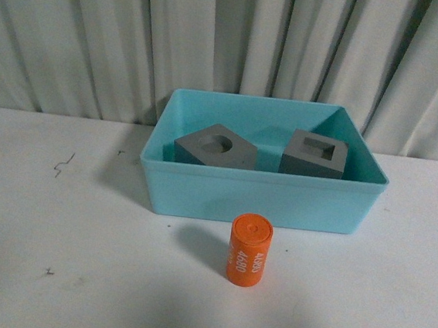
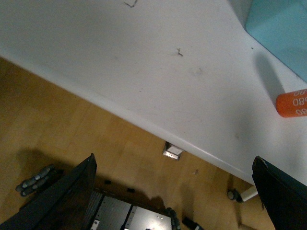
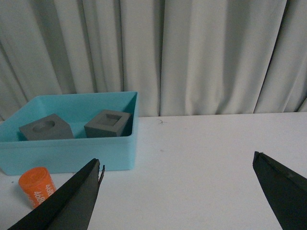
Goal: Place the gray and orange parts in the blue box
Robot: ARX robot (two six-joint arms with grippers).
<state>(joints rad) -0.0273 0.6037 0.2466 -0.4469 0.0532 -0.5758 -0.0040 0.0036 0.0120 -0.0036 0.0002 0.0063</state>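
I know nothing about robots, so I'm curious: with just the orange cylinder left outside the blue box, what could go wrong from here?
The orange cylinder stands upright; a glancing touch from the open right end effector could topple it, and it might roll. It stands near the front wall of the blue box, so a reach might bump and shift that box. Released over a gray cube, it could land tilted.

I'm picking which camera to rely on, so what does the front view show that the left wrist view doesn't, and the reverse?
Front only: the round-recess cube and the square-recess cube, both inside the box, plus the curtain. Left wrist only: the floor and the open left pincer. Both: the cylinder on the table, outside the box.
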